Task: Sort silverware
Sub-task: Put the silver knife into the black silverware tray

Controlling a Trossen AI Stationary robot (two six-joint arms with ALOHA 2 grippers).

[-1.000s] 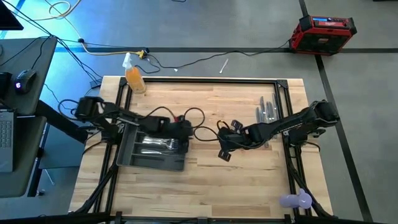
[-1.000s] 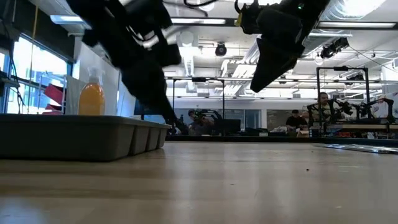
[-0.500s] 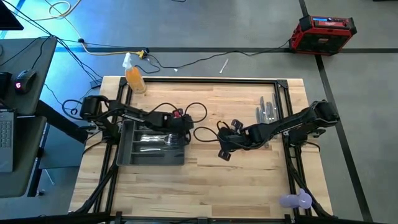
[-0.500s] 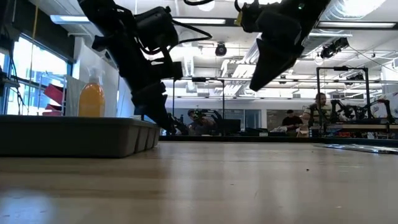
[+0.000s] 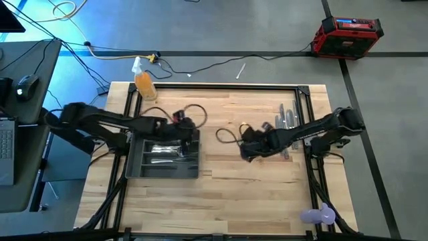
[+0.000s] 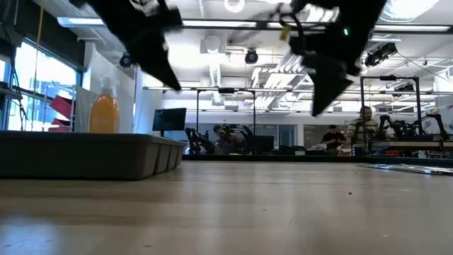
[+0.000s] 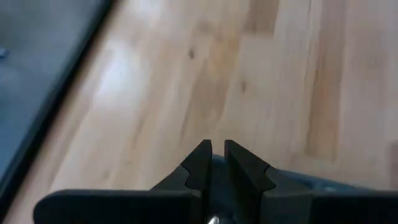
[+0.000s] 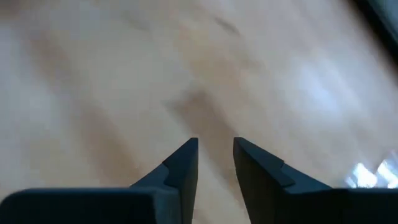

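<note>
Pale wood planks make up the table (image 5: 221, 194), framed by black rails, with an orange-filled plastic bottle (image 5: 144, 84) standing at its far left corner and a small lilac plastic object (image 5: 318, 215) at the near right edge. Beyond the table, on the grey floor, sit a red and black case (image 5: 348, 33) and loose yellow and black cables (image 5: 194, 63); a dark desk (image 5: 23, 114) with a mouse stands to the left. The low view looks into a bright workshop with ceiling lights, where people sit at benches far behind.

The dark grey compartmented plastic tray (image 5: 134, 167) lies on the table's left half and holds several shiny metal pieces of silverware (image 5: 164, 150). More silverware, a loose group of silver table knives, lies on the right side of the table.

The left claw (image 7: 212, 163) hangs over the tray's far right corner, its fingers nearly together with only a thin slit between them, holding nothing visible. The right claw (image 8: 215, 160) hovers above bare wood just beside the loose group, fingers a little apart and empty.
</note>
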